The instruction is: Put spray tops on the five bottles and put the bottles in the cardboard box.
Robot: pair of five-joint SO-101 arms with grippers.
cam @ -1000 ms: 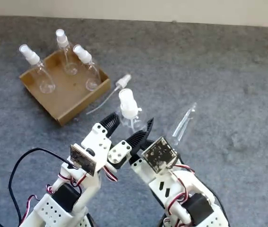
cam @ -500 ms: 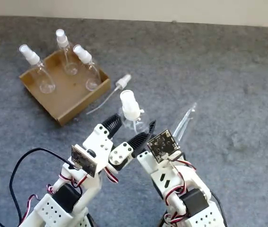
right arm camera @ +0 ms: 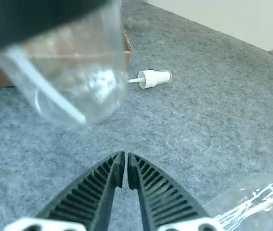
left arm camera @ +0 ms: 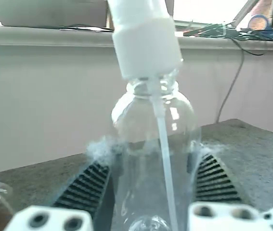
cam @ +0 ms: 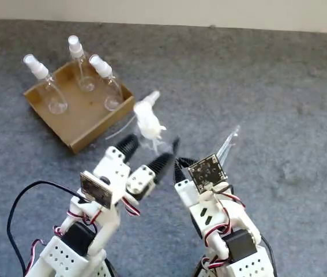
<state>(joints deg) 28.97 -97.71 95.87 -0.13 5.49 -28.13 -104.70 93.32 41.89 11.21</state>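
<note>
My left gripper (cam: 146,152) is shut on a clear bottle (left arm camera: 153,159) that carries a white spray top (left arm camera: 146,38). The bottle's body sits between the ribbed black fingers (left arm camera: 85,185). In the high view the held bottle (cam: 147,122) leans toward the cardboard box (cam: 42,112), just off its near corner. Three capped bottles (cam: 102,78) stand in the box. My right gripper (right arm camera: 125,159) is shut with nothing in it, just right of and below the held bottle (right arm camera: 73,72). A loose spray top (right arm camera: 153,78) lies on the carpet beyond. An uncapped bottle (cam: 225,147) lies on its side to the right.
Grey carpet covers the table, with open room to the right and far side. The lying bottle (right arm camera: 252,202) is close beside my right gripper. A black cable (cam: 22,202) loops by the left arm's base.
The left gripper has carried the capped bottle slightly toward the box, tilting it. The right gripper has drawn back from the bottle.
</note>
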